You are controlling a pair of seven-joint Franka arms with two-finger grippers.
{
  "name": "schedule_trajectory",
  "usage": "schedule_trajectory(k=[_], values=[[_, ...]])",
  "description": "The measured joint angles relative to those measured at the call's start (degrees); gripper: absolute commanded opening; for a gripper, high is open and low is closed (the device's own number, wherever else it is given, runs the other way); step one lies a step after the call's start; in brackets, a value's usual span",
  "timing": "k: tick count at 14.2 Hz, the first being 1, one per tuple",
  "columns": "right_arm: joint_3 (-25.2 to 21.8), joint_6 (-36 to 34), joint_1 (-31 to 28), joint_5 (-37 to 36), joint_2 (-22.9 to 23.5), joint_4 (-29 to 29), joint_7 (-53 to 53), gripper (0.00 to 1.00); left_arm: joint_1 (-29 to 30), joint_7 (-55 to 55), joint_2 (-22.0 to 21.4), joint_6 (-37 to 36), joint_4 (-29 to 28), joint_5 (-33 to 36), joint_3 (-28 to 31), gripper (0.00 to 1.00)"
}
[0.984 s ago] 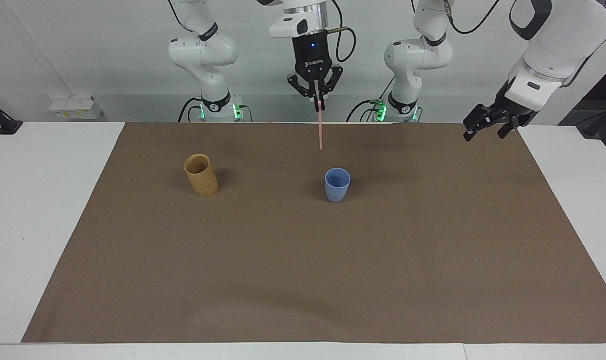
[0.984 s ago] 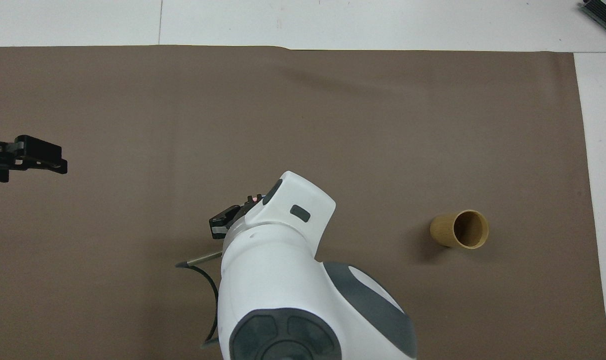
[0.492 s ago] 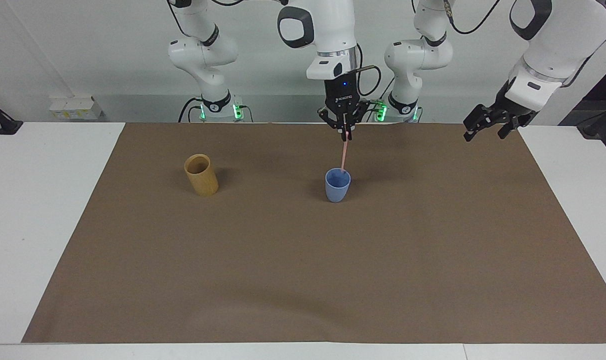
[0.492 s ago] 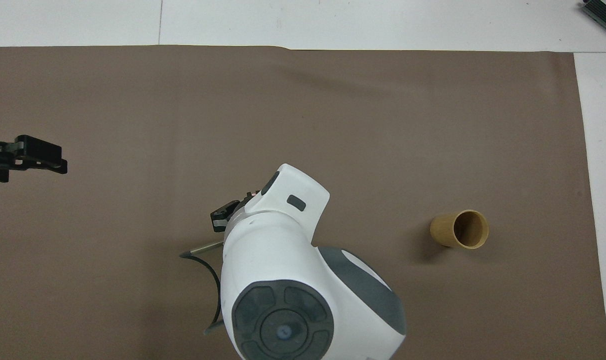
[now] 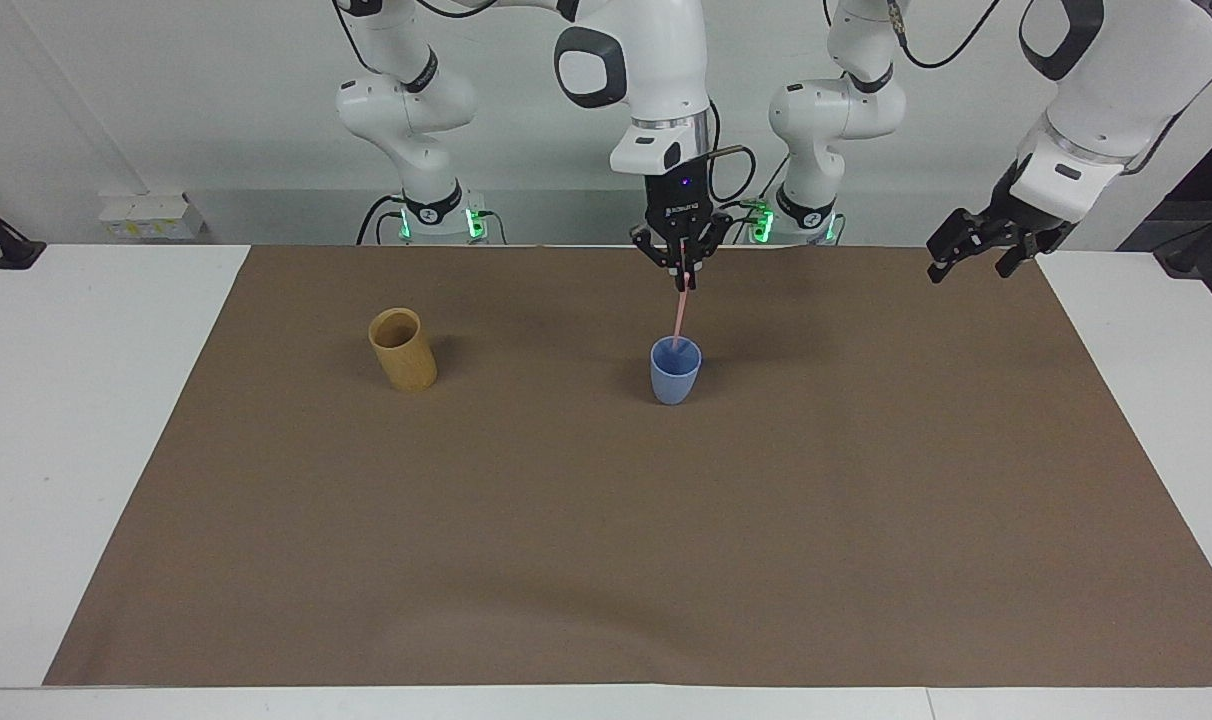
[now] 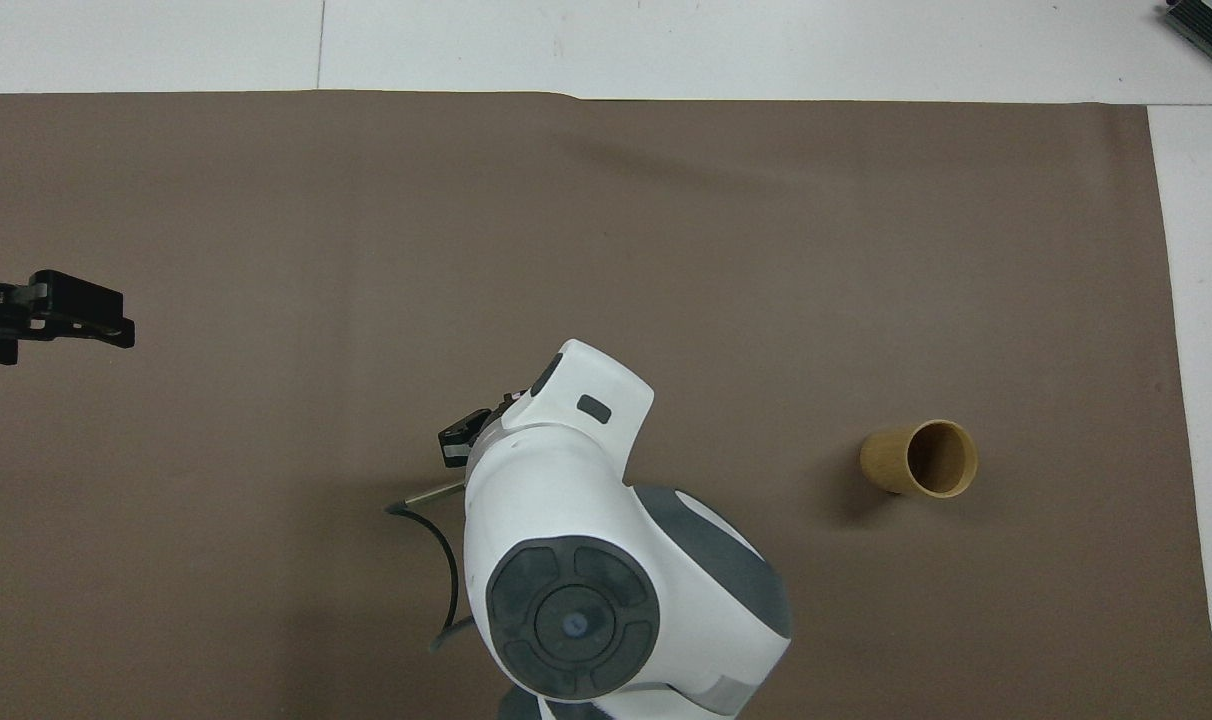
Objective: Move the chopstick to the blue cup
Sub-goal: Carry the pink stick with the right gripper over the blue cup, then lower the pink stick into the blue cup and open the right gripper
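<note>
Evidently I had the right pincer (image 5: pixel 685 285) clamped on the chopstick (image 5: pixel 678 318), tip inside the blue cup (image 5: pixel 675 370), ready to drop; at nine o'clock, the left pincer (image 5: pixel 976 250) waited, jaws apart.

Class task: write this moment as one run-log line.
right gripper: shut on chopstick, over blue cup | chopstick: lower end inside cup | left gripper: open, waiting | tan cup: untouched

No text, label or number is reading clearly anywhere; the right gripper (image 5: pixel 684 281) is showing a faint white marking on its body, illegible.
</note>
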Motion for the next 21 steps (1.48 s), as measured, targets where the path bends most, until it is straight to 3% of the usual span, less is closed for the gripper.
schedule_trajectory(k=[1,4,5,7,8,11,16,21], values=[[-0.05,0.70,-0.06,-0.16,0.12,-0.82,0.00,0.10,0.00,0.00,0.00,0.00,0.00,0.00,0.00,1.00],[-0.09,0.95,-0.19,-0.28,0.14,-1.29,-0.01,0.19,0.00,0.00,0.00,0.00,0.00,0.00,0.00,1.00],[-0.08,0.96,-0.21,-0.28,0.14,-1.29,-0.01,0.34,0.00,0.00,0.00,0.00,0.00,0.00,0.01,1.00],[-0.09,0.96,-0.28,-0.28,0.14,-1.29,-0.01,0.82,0.00,0.00,0.00,0.00,0.00,0.00,0.01,1.00],[-0.09,0.96,-0.30,-0.28,0.14,-1.29,-0.01,0.87,0.00,0.00,0.00,0.00,0.00,0.00,0.01,1.00],[-0.09,0.96,-0.39,-0.28,0.14,-1.29,-0.01,0.99,0.00,0.00,0.00,0.00,0.00,0.00,0.01,1.00],[-0.23,-0.36,-1.76,-0.28,-0.72,-0.90,0.56,1.00,0.00,0.00,0.00,0.00,0.00,0.00,0.04,1.00],[-0.35,-10.61,-6.58,1.14,-6.69,-0.01,5.80,1.00,0.00,0.00,0.00,0.00,0.00,0.00,0.05,1.00]])
